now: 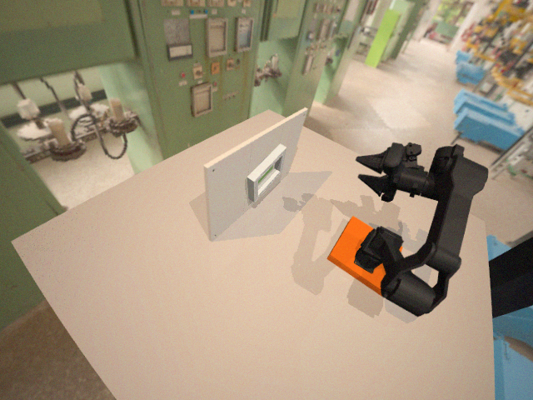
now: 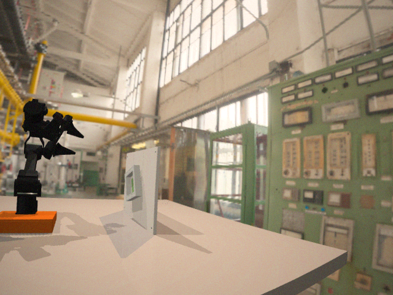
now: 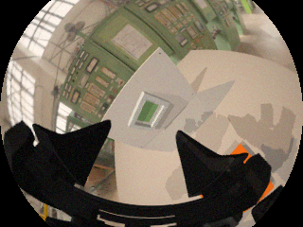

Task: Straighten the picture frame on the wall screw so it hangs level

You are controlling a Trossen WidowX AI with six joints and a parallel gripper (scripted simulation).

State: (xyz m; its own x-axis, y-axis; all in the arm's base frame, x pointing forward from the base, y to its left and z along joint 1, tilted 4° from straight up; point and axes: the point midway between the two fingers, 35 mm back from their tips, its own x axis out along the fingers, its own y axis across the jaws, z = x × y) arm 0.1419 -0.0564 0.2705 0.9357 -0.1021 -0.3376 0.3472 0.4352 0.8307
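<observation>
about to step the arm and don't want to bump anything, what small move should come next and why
Probably ease the gripper toward the frame, fingers kept open: they stand well apart with nothing between them, and the frame hangs on the upright panel, some way ahead of the fingertips.

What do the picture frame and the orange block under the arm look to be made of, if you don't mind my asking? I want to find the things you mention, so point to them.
The picture frame point(image 1: 252, 189) point(image 2: 137, 182) point(image 3: 137, 110) looks like painted wood or plastic, pale grey and matte, with no bright glints. The orange block point(image 1: 351, 237) point(image 2: 28, 222) may be plastic or painted metal: evenly coloured, smooth, without visible grain.
</observation>
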